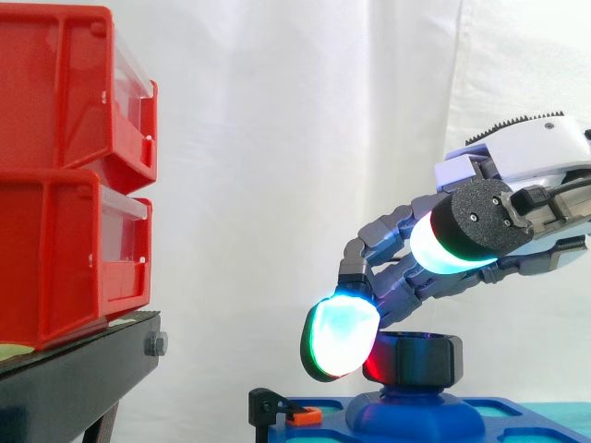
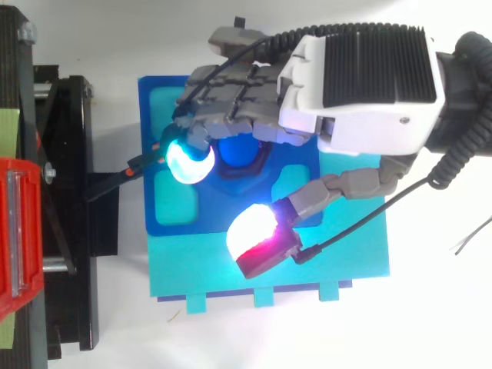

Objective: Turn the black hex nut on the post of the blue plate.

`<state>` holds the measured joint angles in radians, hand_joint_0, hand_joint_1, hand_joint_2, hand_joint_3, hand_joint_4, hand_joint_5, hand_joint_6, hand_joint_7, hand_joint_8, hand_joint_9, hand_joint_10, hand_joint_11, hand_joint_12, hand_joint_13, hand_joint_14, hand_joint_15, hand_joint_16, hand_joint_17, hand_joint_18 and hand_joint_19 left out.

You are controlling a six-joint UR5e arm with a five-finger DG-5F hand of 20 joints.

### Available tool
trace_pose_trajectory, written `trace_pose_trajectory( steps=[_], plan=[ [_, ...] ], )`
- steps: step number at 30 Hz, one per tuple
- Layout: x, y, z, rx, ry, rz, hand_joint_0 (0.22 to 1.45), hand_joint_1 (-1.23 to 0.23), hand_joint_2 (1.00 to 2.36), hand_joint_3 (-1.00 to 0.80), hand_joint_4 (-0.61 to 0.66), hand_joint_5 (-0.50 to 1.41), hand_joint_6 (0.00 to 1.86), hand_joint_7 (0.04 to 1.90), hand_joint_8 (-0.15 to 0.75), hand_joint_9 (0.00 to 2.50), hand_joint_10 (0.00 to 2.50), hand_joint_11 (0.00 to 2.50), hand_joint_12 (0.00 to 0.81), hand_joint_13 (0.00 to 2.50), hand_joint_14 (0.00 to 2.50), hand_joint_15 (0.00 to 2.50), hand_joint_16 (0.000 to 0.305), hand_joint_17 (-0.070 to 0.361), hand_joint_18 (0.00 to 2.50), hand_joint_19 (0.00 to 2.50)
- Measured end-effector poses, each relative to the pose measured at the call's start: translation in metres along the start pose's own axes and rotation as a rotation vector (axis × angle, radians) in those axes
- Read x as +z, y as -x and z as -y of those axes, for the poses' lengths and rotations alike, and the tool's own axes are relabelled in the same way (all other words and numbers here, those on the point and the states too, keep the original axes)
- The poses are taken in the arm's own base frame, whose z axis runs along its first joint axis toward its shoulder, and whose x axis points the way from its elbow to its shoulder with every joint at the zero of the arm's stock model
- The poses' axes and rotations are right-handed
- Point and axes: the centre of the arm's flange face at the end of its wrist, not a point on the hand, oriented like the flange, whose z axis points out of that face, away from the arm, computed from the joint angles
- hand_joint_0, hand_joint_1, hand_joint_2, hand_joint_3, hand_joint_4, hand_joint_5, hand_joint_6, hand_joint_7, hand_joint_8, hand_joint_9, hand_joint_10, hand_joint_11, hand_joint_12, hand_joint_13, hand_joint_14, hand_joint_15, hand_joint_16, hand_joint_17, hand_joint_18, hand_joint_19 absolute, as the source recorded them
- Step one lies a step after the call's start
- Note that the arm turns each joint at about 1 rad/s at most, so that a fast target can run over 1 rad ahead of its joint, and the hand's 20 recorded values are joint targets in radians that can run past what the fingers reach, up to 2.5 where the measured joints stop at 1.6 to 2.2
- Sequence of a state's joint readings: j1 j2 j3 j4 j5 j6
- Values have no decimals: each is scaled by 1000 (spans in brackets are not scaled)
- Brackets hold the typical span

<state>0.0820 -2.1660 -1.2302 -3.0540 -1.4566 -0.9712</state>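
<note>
Side view: the robot hand [image 1: 531, 152] reaches in from the right and its fingers curl down over the black hex nut [image 1: 422, 358], which sits on the post of the blue plate [image 1: 526, 417]. One glowing pad [image 1: 340, 337] hangs just left of the nut, and another glows higher up by the wrist, clear of it. The red bins [image 1: 65, 175] sit well off to the left.

Top view: the fingers are hooked round the nut, with the post [image 2: 237, 151] peeking out between them. The thumb [image 2: 261, 234] sticks out well clear over the teal mat [image 2: 323, 269]. So it's not clamped on the nut, and I'd say it's at the gripping-and-turning step. Next move probably needs the hand to close, then a wrist twist centred on the post, without the pads slipping off the flats.
</note>
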Motion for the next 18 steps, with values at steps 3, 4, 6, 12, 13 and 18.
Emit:
trace_pose_trajectory(
  steps=[3, 4, 6, 12, 13, 18],
  plan=[
    [-1, 3, 4, -1, 4, -3, 466, -348, 1000, -500, 273, -178, 503, 906, 302, 345, 1, 0, 417, 73, 0, 0, 63, 142, 0, 113],
    [-1, 3, 6, 0, 6, -5, 466, -349, 1000, -500, 273, -178, 502, 910, 302, 346, 0, 0, 417, 73, 1, 0, 63, 142, 0, 105],
    [-1, 5, 8, 0, 8, -6, 466, -349, 1000, -500, 273, -178, 502, 910, 302, 347, 1, 0, 417, 73, 1, 0, 63, 142, 0, 106],
    [-2, 10, 16, 3, 14, -7, 466, -348, 1000, -500, 271, -178, 502, 914, 301, 347, 1, 0, 417, 75, 0, 0, 63, 142, 0, 119],
    [-3, 12, 18, 4, 16, -9, 465, -348, 1000, -500, 272, -178, 503, 911, 301, 348, 0, 0, 417, 75, 0, 0, 63, 142, 0, 105],
    [-5, 17, 28, 7, 29, -21, 465, -348, 1000, -500, 275, -178, 502, 911, 301, 347, 0, 0, 418, 76, 0, 0, 63, 142, 0, 114]
  ],
)
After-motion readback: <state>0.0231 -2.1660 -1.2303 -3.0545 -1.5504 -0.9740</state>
